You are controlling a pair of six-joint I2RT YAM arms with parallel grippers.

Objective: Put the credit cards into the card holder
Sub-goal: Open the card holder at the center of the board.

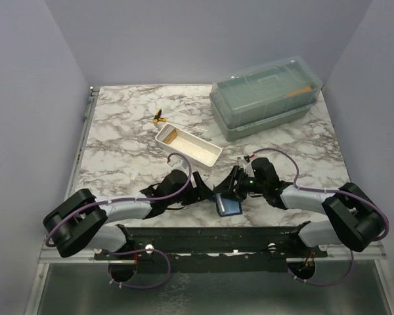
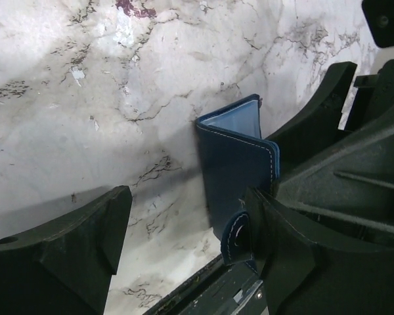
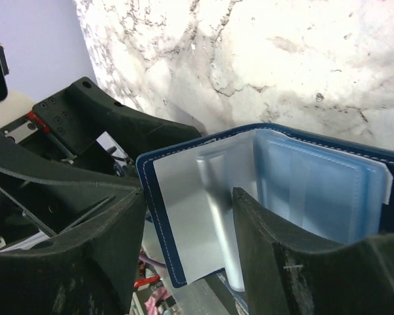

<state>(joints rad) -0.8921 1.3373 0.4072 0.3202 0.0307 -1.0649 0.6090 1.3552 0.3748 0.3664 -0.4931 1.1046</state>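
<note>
Left jaws: spread wide, fingers (image 2: 65, 256) well apart, gripping nothing. The card holder (image 2: 240, 172) stands just beside the right-hand finger, near the front edge of the surface (image 2: 65, 118).
Right jaws: fingers (image 3: 85, 243) well apart, with the holder's grey inner flap lying across the gap. I cannot tell whether they pinch it or merely bracket it.
Card holder: navy bifold, open, tilted up on edge between my two wrists. Its clear blue pockets face the right wrist camera, and I make out no orange card in them.
White tray (image 1: 190, 146): beyond the holder, toward the middle of the surface. One orange-tan credit card (image 1: 171, 136) lies in its far-left end.
Small yellow-and-black item (image 1: 159, 118): just past the tray, too small to name.
Green lidded box (image 1: 266, 98): far right corner. An orange sliver (image 1: 299, 90) shows through the lid — possibly another card, I cannot say.
Step in hand: by my reading, presenting the holder open, with no card loaded yet.
Next move: I judge the free left arm should go to the tray — a shallow pinch on a thin flat edge, with the holder held open and steady.
</note>
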